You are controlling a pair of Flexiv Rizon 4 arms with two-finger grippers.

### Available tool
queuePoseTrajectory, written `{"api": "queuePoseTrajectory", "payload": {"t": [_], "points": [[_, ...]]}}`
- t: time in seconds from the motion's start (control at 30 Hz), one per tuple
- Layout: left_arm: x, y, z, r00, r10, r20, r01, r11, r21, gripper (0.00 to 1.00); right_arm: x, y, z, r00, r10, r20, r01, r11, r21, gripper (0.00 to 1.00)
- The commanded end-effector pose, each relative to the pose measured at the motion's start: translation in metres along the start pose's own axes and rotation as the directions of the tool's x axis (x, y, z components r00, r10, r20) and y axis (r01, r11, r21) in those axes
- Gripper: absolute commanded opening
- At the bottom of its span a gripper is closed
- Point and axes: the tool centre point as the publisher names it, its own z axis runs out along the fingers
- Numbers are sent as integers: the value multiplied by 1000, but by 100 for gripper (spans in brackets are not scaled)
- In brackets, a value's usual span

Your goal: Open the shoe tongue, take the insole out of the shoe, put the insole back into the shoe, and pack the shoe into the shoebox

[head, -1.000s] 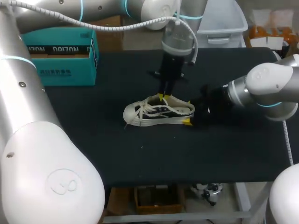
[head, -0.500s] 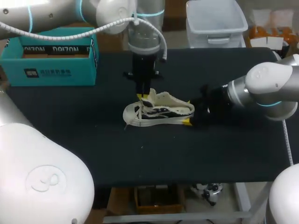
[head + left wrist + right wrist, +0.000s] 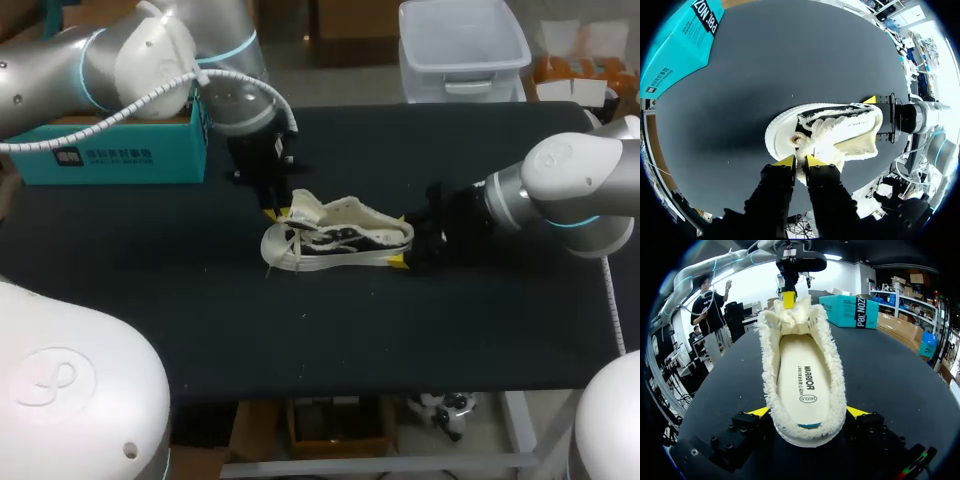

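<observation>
Shoe [image 3: 335, 245] sits mid-table [image 3: 450, 330], with the insole [image 3: 802, 380] lying flat inside it. My left gripper [image 3: 800, 161] is pinched on the fleecy tongue [image 3: 303, 208], which stands raised. My right gripper [image 3: 807, 415] clamps the heel from both sides. The teal shoebox [image 3: 100, 160] stands well apart at the far left corner. I cannot see its inside.

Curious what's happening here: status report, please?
Left gripper shut on tongue, tongue lifted open. Right gripper shut on shoe at heel. Insole inside, not yet out. Box off to the side, nothing in the way.
</observation>
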Motion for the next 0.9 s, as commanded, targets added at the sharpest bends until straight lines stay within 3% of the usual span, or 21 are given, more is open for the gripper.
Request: {"api": "queuePoseTrajectory", "payload": {"t": [0.03,0.1,0.23,0.27,0.37,0.47,0.6,0.67,0.73,0.77,0.83,0.87,0.9], "points": [[0,5,-8,990,30,-134,-28,999,17,66,-1,-4,0,1000,-1,1,1,1000,-4,0],[5,8,-15,988,46,-149,-42,999,32,67,-1,-4,0,1000,-1,1,1,1000,-4,0],[19,16,-33,982,102,-160,-92,993,70,61,-1,-4,0,1000,-1,1,1,1000,-4,0],[24,18,-37,981,121,-151,-111,991,78,49,-1,-4,0,1000,-1,1,1,1000,-4,0],[37,24,-53,974,173,-147,-157,981,114,38,-1,-4,0,1000,-1,1,1,1000,-4,0],[48,29,-66,962,231,-145,-211,968,138,0,-1,-4,0,1000,-1,1,1,1000,-4,0],[60,31,-77,923,362,-128,-340,926,167,0,-1,-4,0,1000,-1,1,1,1000,-4,0],[67,34,-80,867,482,-126,-465,874,140,0,-1,-4,0,1000,-1,1,1,1000,-4,0],[73,39,-81,739,663,-124,-648,749,141,0,-1,-4,0,1000,-1,1,1,1000,-4,0],[76,39,-82,690,714,-120,-701,700,136,0,-1,-4,0,1000,-1,1,1,1000,-4,0],[79,41,-83,526,836,-155,-831,544,114,0,-1,-4,0,1000,-1,1,1,1000,-4,0],[80,41,-83,502,852,-149,-846,519,118,0,-1,-4,0,1000,-1,1,1,1000,-4,0],[83,39,-83,439,884,-160,-886,455,89,0,-1,-4,0,1000,-1,1,1,1000,-4,0]]}}
